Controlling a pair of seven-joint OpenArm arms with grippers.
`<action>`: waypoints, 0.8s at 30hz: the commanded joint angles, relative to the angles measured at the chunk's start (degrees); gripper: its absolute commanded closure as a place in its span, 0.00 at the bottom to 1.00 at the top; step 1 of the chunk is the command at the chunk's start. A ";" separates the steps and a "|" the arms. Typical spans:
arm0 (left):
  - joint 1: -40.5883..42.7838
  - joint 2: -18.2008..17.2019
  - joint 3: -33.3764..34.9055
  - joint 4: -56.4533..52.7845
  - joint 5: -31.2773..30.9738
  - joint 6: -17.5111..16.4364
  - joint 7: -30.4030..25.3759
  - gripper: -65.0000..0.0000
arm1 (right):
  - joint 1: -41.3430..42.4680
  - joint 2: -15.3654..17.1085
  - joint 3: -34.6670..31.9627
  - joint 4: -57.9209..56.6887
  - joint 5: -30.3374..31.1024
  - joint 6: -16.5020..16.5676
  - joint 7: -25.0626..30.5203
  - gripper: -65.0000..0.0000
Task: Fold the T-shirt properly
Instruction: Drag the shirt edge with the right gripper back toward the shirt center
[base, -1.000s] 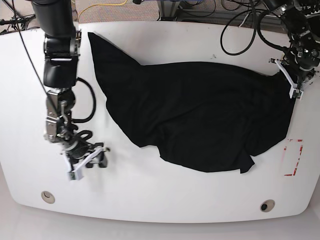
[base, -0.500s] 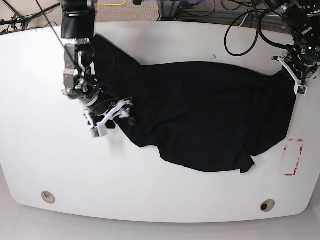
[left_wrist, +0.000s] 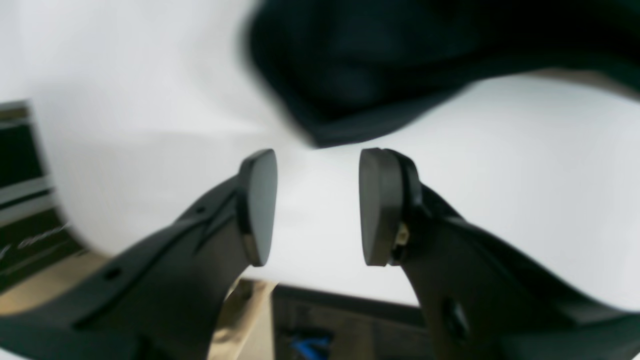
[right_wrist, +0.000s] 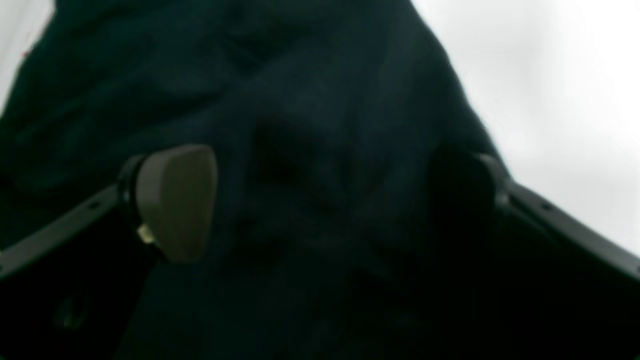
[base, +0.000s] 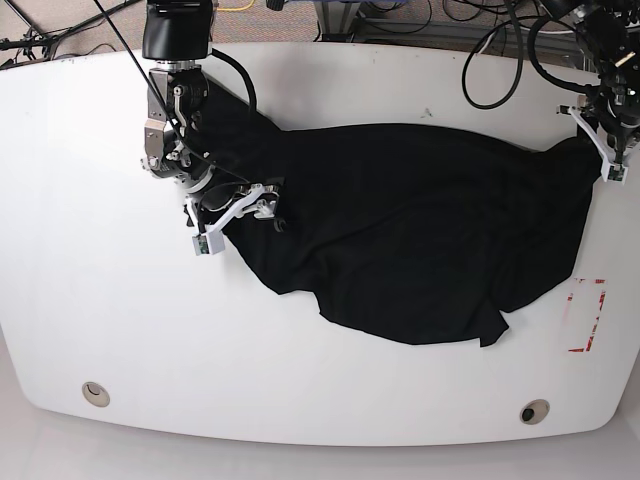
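The black T-shirt (base: 400, 230) lies crumpled and spread across the middle of the white table (base: 100, 300), one corner reaching the back left. My right gripper (base: 235, 220) is over the shirt's left edge. In the right wrist view this gripper (right_wrist: 320, 205) stands wide open, with the T-shirt (right_wrist: 310, 100) filling the space under and between its pads (right_wrist: 175, 200). My left gripper (base: 603, 155) hangs at the shirt's right edge. The left wrist view shows the gripper (left_wrist: 317, 205) open with nothing between its pads (left_wrist: 260, 205), and the T-shirt's edge (left_wrist: 400, 65) just beyond them.
A red marking (base: 588, 315) lies on the table right of the shirt. Black cables (base: 480, 60) hang over the back right. Two round holes (base: 95, 393) (base: 534, 411) sit near the front edge. The left wrist view shows the table's edge (left_wrist: 320, 285) close below the fingers.
My right arm swung from the table's front left up to the shirt's left edge, and its jaws spread wider. My left gripper shifted slightly up and right at the shirt's right edge.
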 joint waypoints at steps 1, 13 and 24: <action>-0.62 -1.80 -0.98 0.45 -1.66 0.07 -0.36 0.62 | 0.96 0.25 1.09 -0.41 0.81 1.02 0.24 0.00; -2.77 -5.56 -3.99 0.14 -7.12 0.07 2.46 0.60 | 4.18 0.25 5.55 -5.75 0.18 3.48 0.27 0.02; -5.38 -5.32 -6.16 0.33 -8.06 0.07 5.10 0.58 | 8.32 1.61 5.09 -12.27 -0.15 3.46 -1.16 0.06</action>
